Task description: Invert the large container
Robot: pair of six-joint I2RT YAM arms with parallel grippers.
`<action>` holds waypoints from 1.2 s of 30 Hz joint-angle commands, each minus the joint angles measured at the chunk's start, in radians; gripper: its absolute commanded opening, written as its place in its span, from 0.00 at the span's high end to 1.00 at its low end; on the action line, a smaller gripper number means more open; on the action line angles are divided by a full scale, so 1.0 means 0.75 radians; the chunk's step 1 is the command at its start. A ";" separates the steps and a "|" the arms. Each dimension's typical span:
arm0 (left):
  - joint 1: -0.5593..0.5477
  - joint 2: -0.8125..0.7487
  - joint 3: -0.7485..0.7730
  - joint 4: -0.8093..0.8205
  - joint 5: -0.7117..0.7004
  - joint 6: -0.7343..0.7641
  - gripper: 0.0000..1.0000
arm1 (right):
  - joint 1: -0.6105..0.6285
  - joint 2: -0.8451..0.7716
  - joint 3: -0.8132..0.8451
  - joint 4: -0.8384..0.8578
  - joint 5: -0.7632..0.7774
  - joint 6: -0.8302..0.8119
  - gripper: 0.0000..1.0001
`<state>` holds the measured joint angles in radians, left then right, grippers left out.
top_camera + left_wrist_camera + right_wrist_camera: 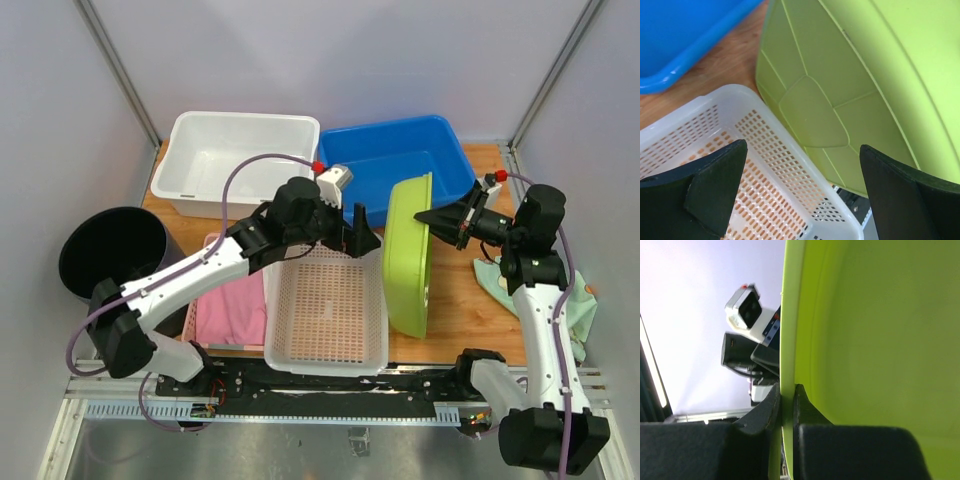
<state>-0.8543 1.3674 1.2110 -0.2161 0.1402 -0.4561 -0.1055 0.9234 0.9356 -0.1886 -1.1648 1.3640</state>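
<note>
The large lime-green container [408,255] stands on its side, tipped up on one long edge, its underside facing left toward the white basket. My right gripper [428,217] is shut on its upper rim; in the right wrist view the two fingers pinch the thin green rim [786,340] at the gripper [786,390]. My left gripper [368,240] is open and empty, just left of the container's underside [840,90], over the basket's right edge. In the left wrist view the gripper [802,147] has its jaws spread wide, touching nothing.
A white perforated basket [325,305] sits right beside the green container, also in the left wrist view [740,165]. A blue bin [400,165] and a white tub [240,160] stand at the back. A black bucket [110,250] is far left, a pink cloth [230,310] beside the basket, a green cloth [580,300] at right.
</note>
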 commanded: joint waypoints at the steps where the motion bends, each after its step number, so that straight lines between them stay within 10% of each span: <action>1: 0.002 0.081 0.062 0.145 0.218 -0.011 0.01 | -0.060 -0.056 -0.124 0.049 -0.144 0.075 0.99; 21: -0.093 0.192 0.196 0.144 0.379 -0.046 0.01 | -0.238 0.002 0.033 -0.766 0.070 -0.811 0.71; 26: -0.098 0.186 0.215 0.151 0.350 -0.052 0.01 | -0.254 0.013 0.080 -0.817 0.106 -0.875 0.98; 36: -0.106 0.204 0.101 0.076 0.134 -0.023 0.01 | -0.240 0.021 0.164 -0.721 0.065 -0.707 0.99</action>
<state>-0.9253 1.5177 1.3434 -0.1612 0.3073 -0.4732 -0.2779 0.9421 1.0126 -0.7265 -1.1061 0.7269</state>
